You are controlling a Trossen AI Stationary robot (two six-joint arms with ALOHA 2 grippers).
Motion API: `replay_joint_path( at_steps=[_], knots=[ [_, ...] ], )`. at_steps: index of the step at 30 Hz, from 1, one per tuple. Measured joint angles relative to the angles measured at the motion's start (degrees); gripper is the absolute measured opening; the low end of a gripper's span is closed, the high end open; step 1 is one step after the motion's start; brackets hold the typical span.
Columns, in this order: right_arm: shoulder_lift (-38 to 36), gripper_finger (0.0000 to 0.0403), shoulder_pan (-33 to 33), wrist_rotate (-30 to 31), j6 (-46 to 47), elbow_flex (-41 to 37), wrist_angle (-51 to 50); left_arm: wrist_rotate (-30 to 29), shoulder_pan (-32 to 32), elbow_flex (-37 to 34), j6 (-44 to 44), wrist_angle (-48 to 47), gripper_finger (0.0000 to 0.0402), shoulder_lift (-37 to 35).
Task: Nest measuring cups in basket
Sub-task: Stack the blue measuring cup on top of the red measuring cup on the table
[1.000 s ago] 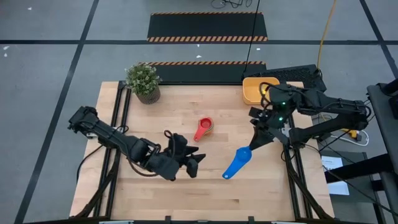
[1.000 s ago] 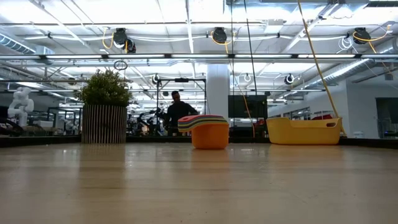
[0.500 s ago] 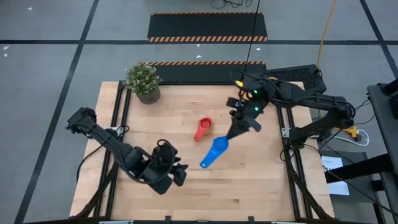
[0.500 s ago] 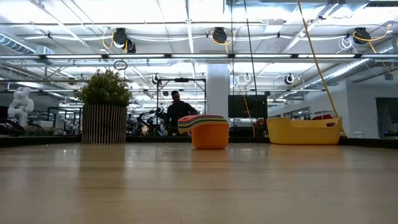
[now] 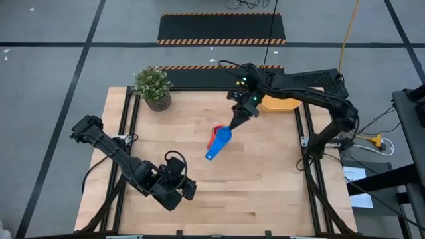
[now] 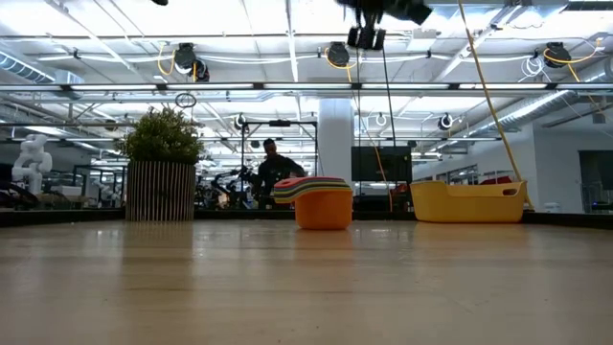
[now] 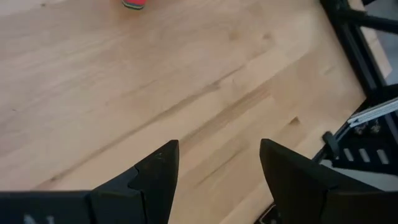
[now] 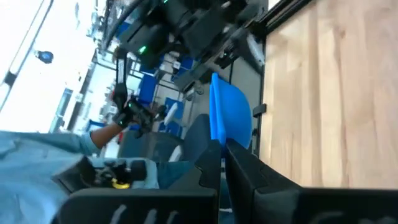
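Overhead, right pincer [image 5: 234, 124] holds blue cup [image 5: 218, 142] above nested cups [image 5: 214, 137].

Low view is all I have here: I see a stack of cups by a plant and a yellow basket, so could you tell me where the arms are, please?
Observer: The right gripper hangs above the cup stack, shut on a blue cup.
Operator: Is that cup resting on the stack yet?
Observer: Not yet; only from above its bowl overlaps the stack.
Operator: And the left arm?
Observer: The left gripper is open and empty, over the table's near left part.
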Motion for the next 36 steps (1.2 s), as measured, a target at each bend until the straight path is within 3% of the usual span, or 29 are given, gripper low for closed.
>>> replay_joint_path(
  at_steps=[17, 22, 36],
  knots=[
    [15.1, 0.0, -8.8, 2.2, -6.3, -0.3, 0.3, 1.3, 0.1, 0.0, -6.2, 2.7, 0.0225, 0.0],
    [17.6, 0.0, -9.3, -1.9, -9.6, -1.3, -2.0, 1.4, 0.3, 0.0, -6.2, 2.7, 0.0225, 0.0],
    [24.5, 0.0, -9.3, -2.2, -16.6, -1.4, -3.3, 8.0, 1.9, 0.0, 1.3, 2.3, 0.0225, 0.0]
  ],
)
